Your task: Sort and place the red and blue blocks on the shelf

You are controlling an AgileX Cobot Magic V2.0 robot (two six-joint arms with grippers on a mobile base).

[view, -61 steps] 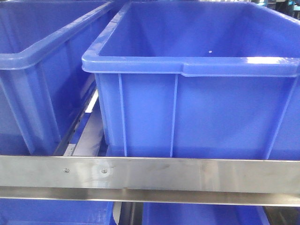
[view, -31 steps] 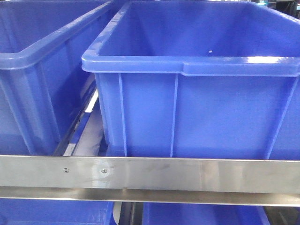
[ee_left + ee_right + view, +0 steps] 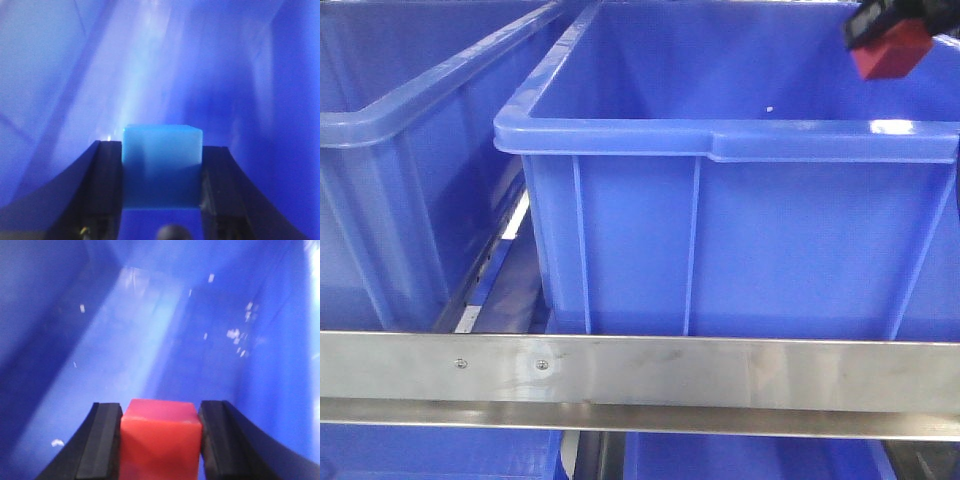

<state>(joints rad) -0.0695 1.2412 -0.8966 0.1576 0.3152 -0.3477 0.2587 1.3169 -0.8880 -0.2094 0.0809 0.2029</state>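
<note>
Red block (image 3: 892,58) was clamped in right end effector (image 3: 880,35), up high over far right corner of big blue bin (image 3: 740,140) on shelf (image 3: 640,372). Bin floor lay straight below block, so letting go looked like next step. Blue block (image 3: 162,165) was squeezed tight in left end effector (image 3: 162,175), blue plastic walls all around; which bin, could not tell. Both blocks were small, plain, matte cubes.
</note>
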